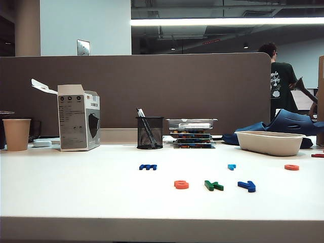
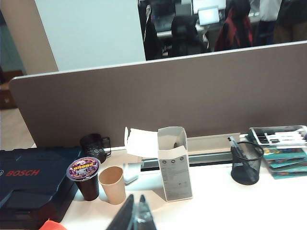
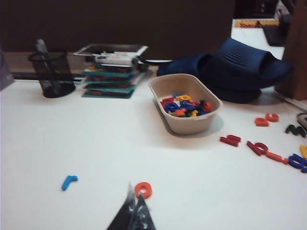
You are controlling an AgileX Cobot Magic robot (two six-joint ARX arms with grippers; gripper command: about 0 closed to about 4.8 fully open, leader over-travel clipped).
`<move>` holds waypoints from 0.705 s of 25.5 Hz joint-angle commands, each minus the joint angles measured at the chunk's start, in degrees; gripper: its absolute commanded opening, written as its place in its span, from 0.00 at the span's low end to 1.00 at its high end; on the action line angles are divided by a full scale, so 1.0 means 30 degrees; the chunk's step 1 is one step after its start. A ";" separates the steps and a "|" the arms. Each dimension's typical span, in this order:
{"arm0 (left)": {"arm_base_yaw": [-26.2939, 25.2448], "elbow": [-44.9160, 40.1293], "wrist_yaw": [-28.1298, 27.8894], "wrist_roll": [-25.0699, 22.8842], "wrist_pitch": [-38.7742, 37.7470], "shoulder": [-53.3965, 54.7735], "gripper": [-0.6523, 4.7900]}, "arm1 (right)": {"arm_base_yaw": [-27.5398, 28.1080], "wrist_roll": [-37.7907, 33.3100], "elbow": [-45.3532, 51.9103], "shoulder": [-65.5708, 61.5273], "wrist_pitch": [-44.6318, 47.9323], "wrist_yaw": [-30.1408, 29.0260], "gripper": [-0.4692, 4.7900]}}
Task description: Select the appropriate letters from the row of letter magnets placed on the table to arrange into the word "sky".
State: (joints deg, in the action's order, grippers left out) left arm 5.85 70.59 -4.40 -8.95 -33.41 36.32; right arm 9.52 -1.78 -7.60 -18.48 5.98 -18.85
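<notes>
On the white table [image 1: 76, 192], the front row reads orange-red "s" [image 1: 181, 185], green "k" [image 1: 213, 186], dark blue "y" [image 1: 247, 186]. Behind them lie a dark blue "m"-like magnet [image 1: 148, 167], a light blue letter [image 1: 231, 166] and an orange-red ring [image 1: 291, 167]. Neither gripper shows in the exterior view. My right gripper [image 3: 135, 193] is shut and empty, just short of the orange-red ring [image 3: 143, 189]; the light blue letter [image 3: 68, 181] lies off to one side. My left gripper [image 2: 136, 197] is shut on nothing, facing the back of the table.
Along the back stand a paper cup [image 1: 16, 134], a white box [image 1: 78, 117], a mesh pen cup [image 1: 150, 132], stacked trays [image 1: 192, 132] and a beige bowl [image 1: 270, 142]. The bowl [image 3: 160, 93] holds several letters, with more loose ones [image 3: 261, 147] beside it. A Bosch case [image 2: 29, 182] lies at the far left.
</notes>
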 commanded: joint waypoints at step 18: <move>-0.0058 -1.3908 -0.0299 0.1188 0.4736 -1.1300 0.11 | -0.2769 0.1479 0.1698 0.0102 0.2288 0.2120 0.08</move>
State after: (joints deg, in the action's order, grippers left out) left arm 5.76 29.15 -5.13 -6.11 -20.97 2.50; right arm 1.28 1.65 -3.16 -18.26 8.93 -13.21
